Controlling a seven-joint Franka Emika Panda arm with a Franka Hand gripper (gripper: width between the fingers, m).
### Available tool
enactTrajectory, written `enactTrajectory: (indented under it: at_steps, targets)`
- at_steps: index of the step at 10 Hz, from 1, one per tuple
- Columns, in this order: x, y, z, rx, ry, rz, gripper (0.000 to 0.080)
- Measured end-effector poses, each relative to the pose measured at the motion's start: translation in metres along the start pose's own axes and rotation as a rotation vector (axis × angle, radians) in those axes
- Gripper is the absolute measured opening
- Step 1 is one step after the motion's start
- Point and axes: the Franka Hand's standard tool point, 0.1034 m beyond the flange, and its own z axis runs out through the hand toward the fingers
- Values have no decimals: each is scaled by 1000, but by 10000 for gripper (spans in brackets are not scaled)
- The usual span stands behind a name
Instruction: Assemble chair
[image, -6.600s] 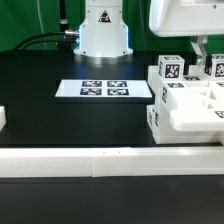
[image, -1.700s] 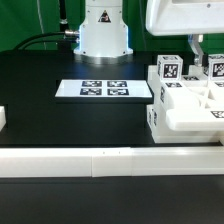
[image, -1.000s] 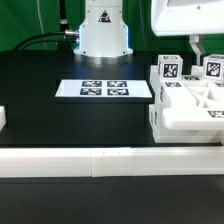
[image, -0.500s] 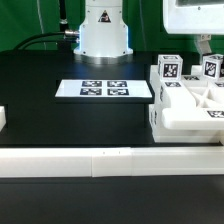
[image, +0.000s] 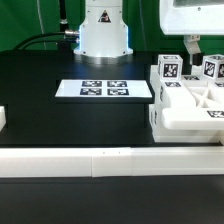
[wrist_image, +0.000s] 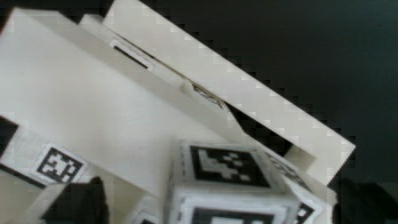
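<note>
The chair pieces (image: 186, 103) are glossy white blocks clustered at the exterior view's right: a flat slab with tagged posts standing on and behind it. My gripper (image: 204, 48) hangs over the rear posts, and one dark finger (image: 192, 47) shows beside a tagged post (image: 213, 68). In the wrist view that post (wrist_image: 231, 178) stands between my two dark fingers (wrist_image: 68, 205), with a gap on each side. The gripper (wrist_image: 217, 208) is open around the post and does not touch it. Long white panels (wrist_image: 125, 110) lie beyond the post.
The marker board (image: 105, 89) lies flat mid-table, in front of the robot base (image: 103, 30). A long low white rail (image: 100, 160) runs along the front edge. A small white block (image: 3, 118) sits at the exterior view's far left.
The jaws have spread apart and let go of the tagged post. Before that, the hand turned in place. The tagged post has turned in place; the other chair pieces have barely moved.
</note>
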Motion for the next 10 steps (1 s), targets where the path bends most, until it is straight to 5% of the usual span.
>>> enactTrajectory:
  at_steps: [10]
  targets:
    - [0, -5, -4, -79, 5, -939, 649]
